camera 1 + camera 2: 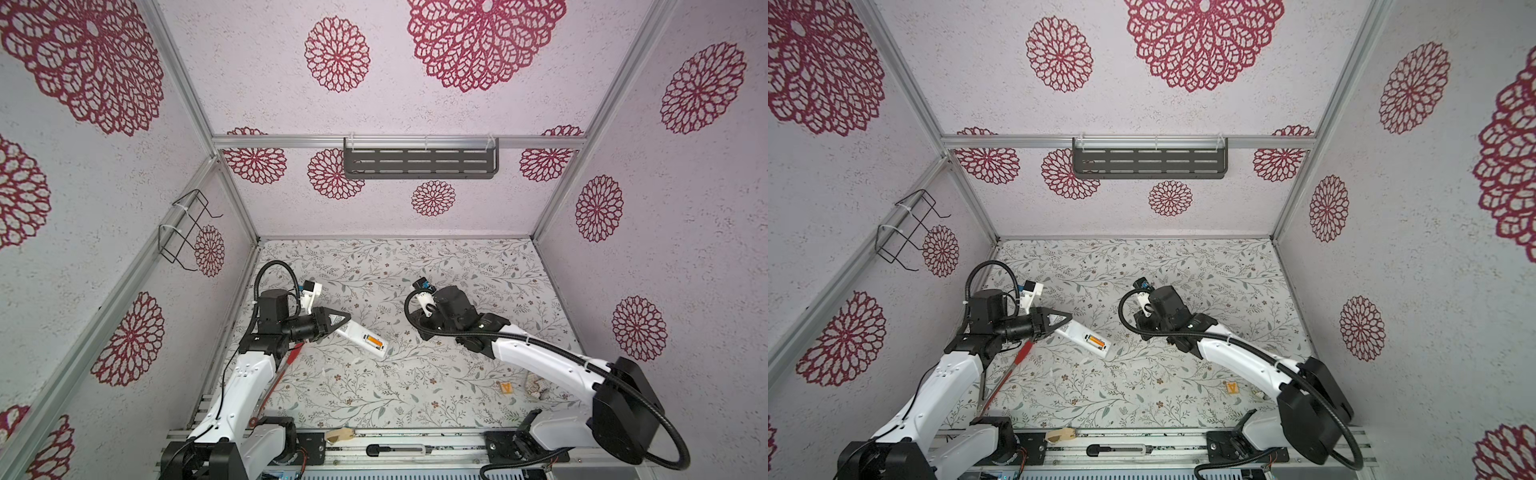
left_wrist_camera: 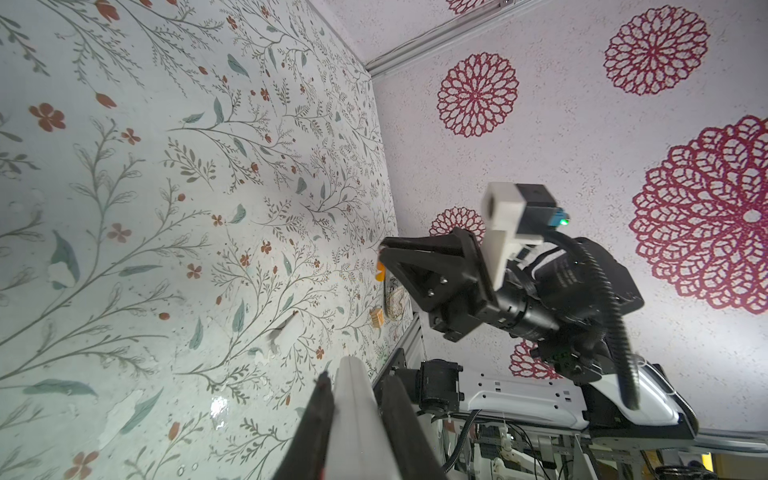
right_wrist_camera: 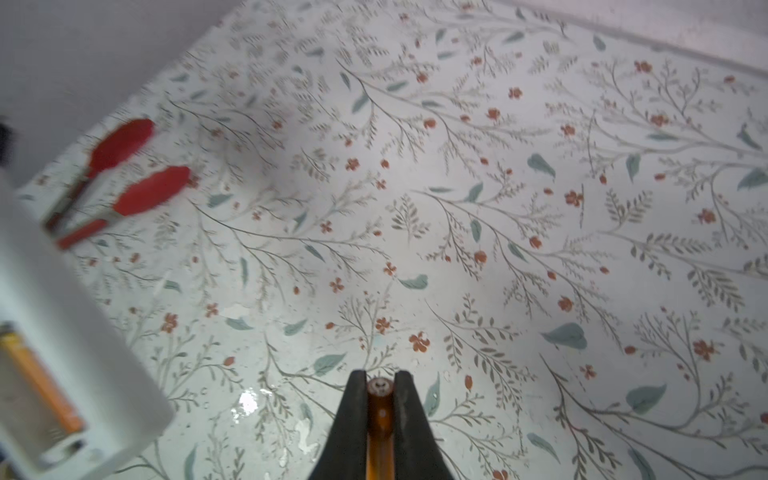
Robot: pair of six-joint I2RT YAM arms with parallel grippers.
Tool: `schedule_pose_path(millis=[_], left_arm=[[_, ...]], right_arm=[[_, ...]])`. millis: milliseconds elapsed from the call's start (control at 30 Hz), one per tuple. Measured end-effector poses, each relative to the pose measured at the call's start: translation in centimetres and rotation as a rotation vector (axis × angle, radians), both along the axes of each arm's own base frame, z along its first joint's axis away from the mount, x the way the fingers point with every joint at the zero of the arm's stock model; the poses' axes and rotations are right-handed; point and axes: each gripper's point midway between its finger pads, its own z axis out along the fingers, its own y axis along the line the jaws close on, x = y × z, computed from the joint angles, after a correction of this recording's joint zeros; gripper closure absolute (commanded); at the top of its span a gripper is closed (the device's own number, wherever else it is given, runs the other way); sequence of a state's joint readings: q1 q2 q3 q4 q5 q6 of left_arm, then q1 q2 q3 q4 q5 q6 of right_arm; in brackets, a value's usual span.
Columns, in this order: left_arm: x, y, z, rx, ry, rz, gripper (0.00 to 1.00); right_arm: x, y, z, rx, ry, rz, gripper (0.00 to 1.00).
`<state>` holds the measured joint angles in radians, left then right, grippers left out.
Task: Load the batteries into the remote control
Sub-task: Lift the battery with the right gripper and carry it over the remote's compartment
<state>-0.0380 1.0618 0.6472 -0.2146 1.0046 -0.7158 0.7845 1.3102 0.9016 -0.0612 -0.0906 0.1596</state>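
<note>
right wrist view: above the floral worktop, the remote control is held back-up by the left end effector, clamped on the end away from the compartment. one bay carries a seated battery; the bay beside it looks free. the right end effector pinches the second battery lengthwise. best to line it up parallel with the free bay, push against the spring first, then press flat. polarity marks are blurred, and the held battery's rear end is cut off.
</note>
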Motion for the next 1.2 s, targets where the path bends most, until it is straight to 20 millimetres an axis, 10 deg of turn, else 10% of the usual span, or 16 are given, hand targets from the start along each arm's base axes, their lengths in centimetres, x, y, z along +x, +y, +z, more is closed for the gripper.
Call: schedule_pose_path(millis=[467,1200], left_arm=[[-1.8,-2.8,0.9,-0.087,-0.004,-0.125,0.99],[-1.9,-3.8,1.8,-0.161,0.028,-0.173,1.00]], right_arm=[[-7.1,5.8,7.6,0.263,-0.172,0.373,0.87],[-10.7,6.9,6.9,0.321,-0.198,0.522,0.87]])
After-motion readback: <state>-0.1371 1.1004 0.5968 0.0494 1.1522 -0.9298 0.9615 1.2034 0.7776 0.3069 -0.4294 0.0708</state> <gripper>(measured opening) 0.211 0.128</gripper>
